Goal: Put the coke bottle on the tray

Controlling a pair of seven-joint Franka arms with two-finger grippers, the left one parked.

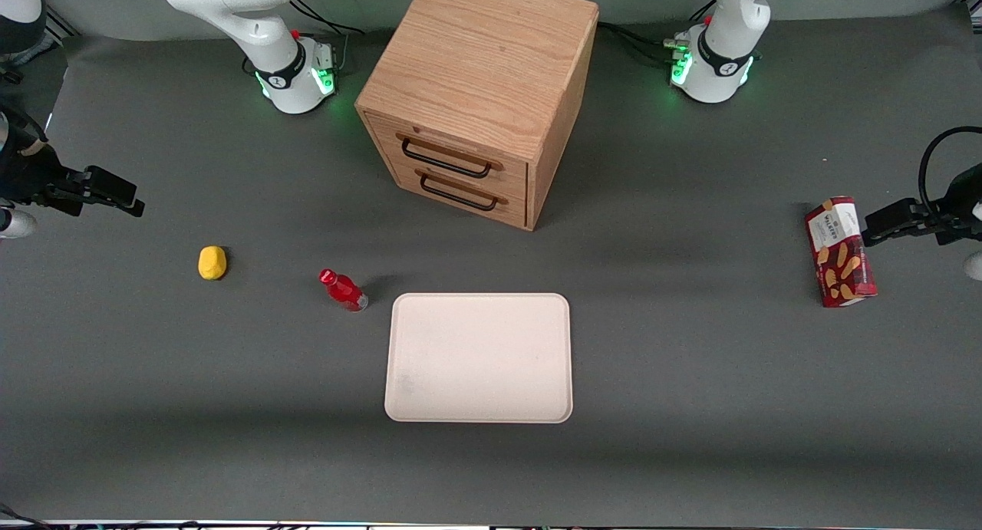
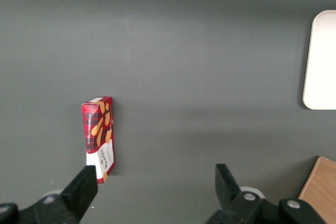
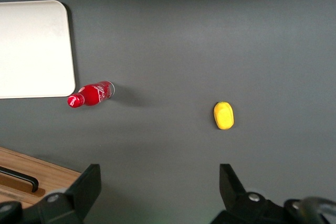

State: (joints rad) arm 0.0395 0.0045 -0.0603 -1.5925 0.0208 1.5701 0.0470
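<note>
From the front, a matte dark grey mat (image 1: 690,361) covers the table. The coke bottle (image 1: 343,290), a small glossy red plastic bottle with a red cap and clear base, stands on the mat just beside the tray's (image 1: 479,357) corner, apart from its rim. The tray is a flat, pale cream-pink rectangle with rounded corners and a low rim, near the mat's front edge. A smooth, rounded yellow lump (image 1: 212,262) lies farther toward the working arm's end. A boxy oak-grained wooden cabinet (image 1: 479,93) with two dark wire handles stands farther from the camera than the tray. A red printed biscuit box (image 1: 841,251) rests toward the parked arm's end. The gripper (image 1: 123,196) hangs at the working arm's edge of the table, well apart from the bottle.

The left wrist view shows the biscuit box (image 2: 100,139) and a tray corner (image 2: 320,61).

In the right wrist view the gripper (image 3: 160,184) has its black fingers (image 3: 86,184) spread wide, holding nothing, above bare mat; the bottle (image 3: 91,94), tray (image 3: 32,48), lump (image 3: 224,115) and cabinet (image 3: 31,177) show.
</note>
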